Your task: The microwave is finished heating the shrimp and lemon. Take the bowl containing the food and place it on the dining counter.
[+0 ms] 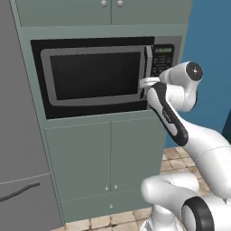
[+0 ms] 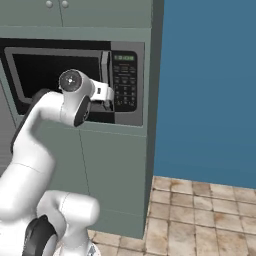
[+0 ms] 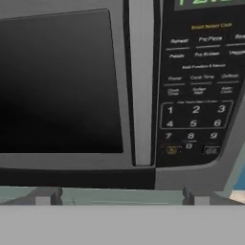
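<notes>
**Entry: arm raised to microwave front, door shut**

Arm pose. From my remote seat I log the arm climbing from the lower right of the left base view, forearm angled up and left, wrist bent so the hand lies level and faces the appliance. In the right base view the same arm rises from the lower left and bends right at the frame's upper left.

Claw. The gripper sits at centre right of the left base view, its pale tip at the door's right edge, by the handle. In the right base view the gripper is at upper centre, just left of the keypad. In the hand view two small finger tips rise at the bottom, well apart, with nothing between them: the claw is spread and holds nothing. Whether it touches the handle I cannot tell.

Task item. The microwave fills the upper half of the left base view, built into green cabinetry, door closed. Handle: upright bar, centre of the hand view. Window: dark, contents not visible. Keypad: right side, with green display at the top edge.

Surroundings. Cabinet doors below; blue wall; tiled floor.
</notes>
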Robot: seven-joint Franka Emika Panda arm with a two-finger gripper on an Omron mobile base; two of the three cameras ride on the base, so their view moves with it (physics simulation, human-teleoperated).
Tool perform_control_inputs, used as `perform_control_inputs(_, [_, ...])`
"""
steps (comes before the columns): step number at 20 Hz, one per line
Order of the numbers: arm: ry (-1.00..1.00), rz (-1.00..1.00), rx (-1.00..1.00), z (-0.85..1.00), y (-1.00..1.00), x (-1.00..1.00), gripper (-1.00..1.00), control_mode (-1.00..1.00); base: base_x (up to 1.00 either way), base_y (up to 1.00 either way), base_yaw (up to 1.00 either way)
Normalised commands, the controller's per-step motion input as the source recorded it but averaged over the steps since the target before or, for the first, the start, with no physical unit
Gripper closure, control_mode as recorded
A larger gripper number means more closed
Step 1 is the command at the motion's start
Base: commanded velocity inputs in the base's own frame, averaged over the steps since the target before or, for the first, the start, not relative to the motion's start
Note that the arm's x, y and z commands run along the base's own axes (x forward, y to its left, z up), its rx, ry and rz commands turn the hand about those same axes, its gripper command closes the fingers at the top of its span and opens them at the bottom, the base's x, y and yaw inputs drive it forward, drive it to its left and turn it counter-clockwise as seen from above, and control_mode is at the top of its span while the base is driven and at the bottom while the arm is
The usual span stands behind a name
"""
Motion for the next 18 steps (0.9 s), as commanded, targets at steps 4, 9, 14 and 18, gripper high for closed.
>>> perform_control_inputs(4, [0.00,0.00,0.00,0.00,0.00,0.77,-1.00,-1.00,0.00,0.00,0.00])
perform_control_inputs(9, [0.00,0.00,0.00,0.00,0.00,0.76,-1.00,-1.00,0.00,0.00,0.00])
perform_control_inputs(14, [0.00,0.00,0.00,-0.02,0.00,0.76,-1.00,-1.00,0.00,0.00,0.00])
perform_control_inputs(18, [0.00,0.00,-0.01,-0.04,0.00,0.76,-1.00,-1.00,0.00,0.00,0.00])
